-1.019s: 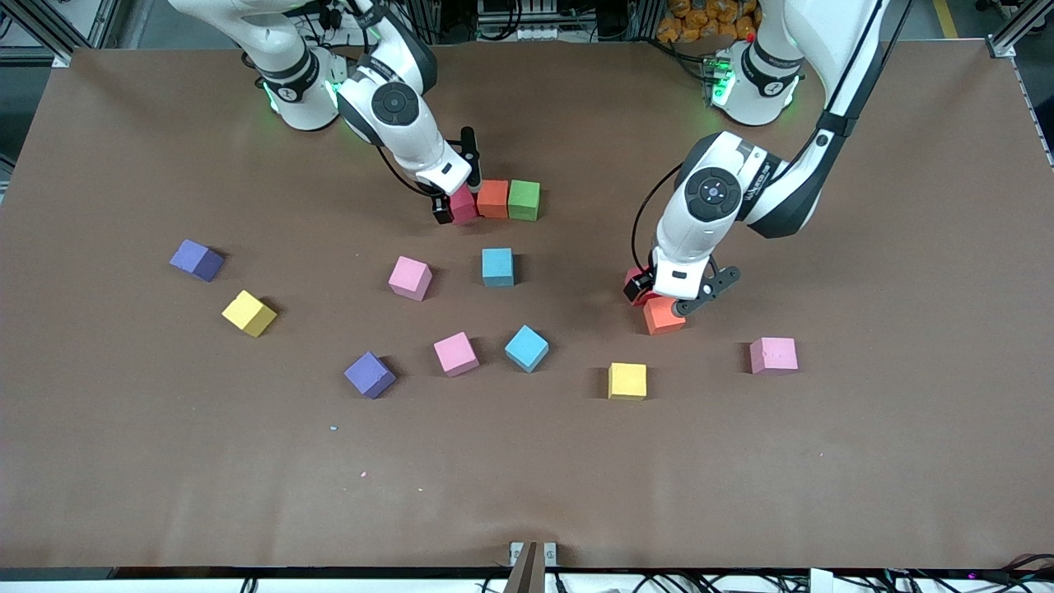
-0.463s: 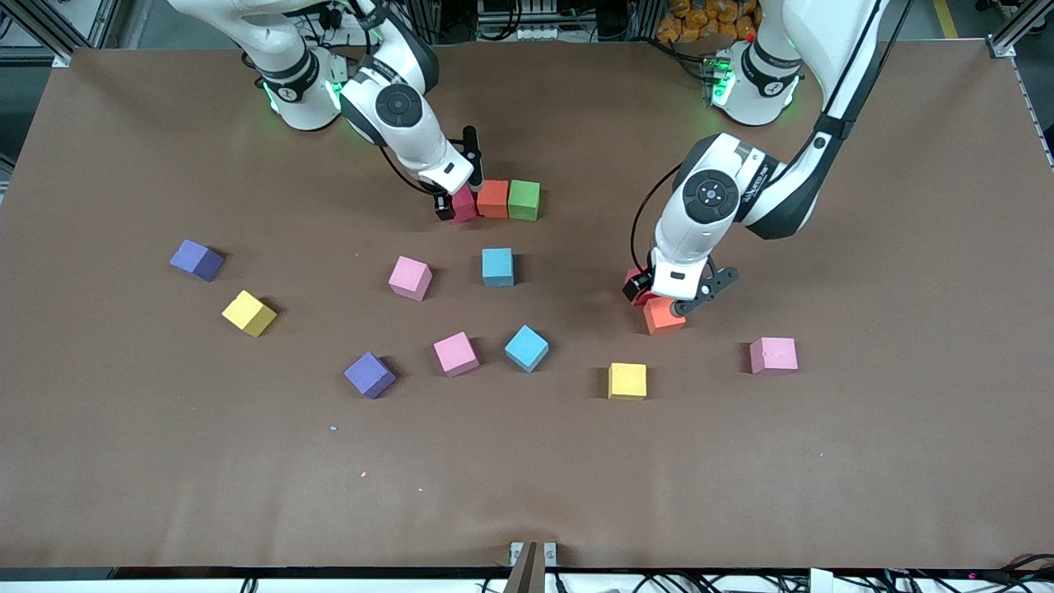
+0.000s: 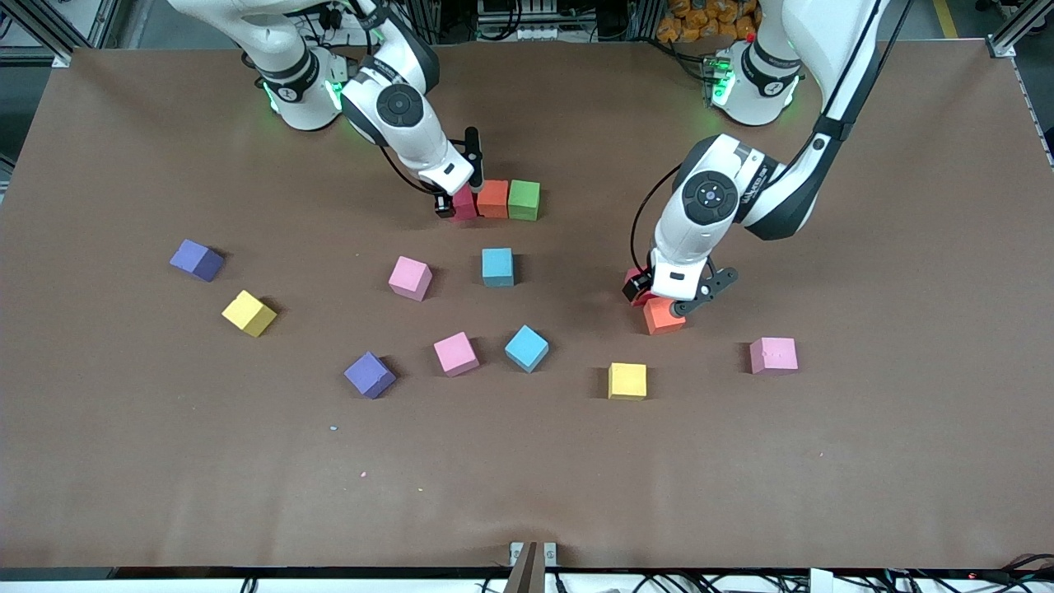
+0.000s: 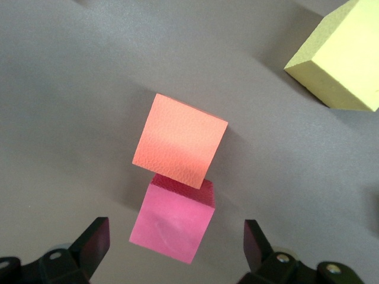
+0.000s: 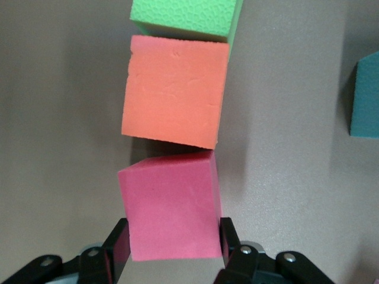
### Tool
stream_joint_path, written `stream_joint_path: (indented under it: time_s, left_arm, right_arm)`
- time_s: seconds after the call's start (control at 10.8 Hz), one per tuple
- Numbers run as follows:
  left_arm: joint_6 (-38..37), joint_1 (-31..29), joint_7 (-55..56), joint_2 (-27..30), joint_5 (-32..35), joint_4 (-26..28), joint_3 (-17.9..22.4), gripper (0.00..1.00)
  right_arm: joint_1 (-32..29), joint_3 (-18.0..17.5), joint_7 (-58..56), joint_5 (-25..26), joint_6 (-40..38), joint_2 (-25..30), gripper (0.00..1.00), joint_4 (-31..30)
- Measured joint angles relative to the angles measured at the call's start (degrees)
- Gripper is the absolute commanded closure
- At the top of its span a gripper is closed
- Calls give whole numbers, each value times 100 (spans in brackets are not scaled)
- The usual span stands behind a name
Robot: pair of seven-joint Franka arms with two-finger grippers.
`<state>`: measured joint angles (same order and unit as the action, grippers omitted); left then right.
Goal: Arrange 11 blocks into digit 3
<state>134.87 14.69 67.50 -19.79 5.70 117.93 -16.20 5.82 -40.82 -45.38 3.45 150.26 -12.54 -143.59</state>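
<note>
Red block (image 5: 170,204) sits clamped in the right gripper (image 5: 172,245); left gripper (image 4: 174,245) spread apart over another red block (image 4: 173,222).

Right gripper (image 5: 170,245): fingers against both sides of the red block (image 5: 170,214)
Row: red block, orange block (image 5: 174,90), green block (image 5: 186,16)
Blue block (image 5: 365,97): apart, beside the row

A short row is formed near the robots' bases by a slightly skewed red block (image 3: 463,203), an orange block (image 3: 493,198) and a green block (image 3: 524,200), while pink, blue, purple and yellow cubes are scattered loose nearer the front camera, plus a touching orange-and-red pair (image 3: 661,314).
</note>
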Motion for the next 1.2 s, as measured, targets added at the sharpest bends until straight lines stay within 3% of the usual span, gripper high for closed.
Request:
stream_joint_path:
  time_s: [1.2]
  left_arm:
    - [0,1,0,-1,0,0,-1,0]
  right_arm:
    - [46,-61,693,-1,27,-9,32,53]
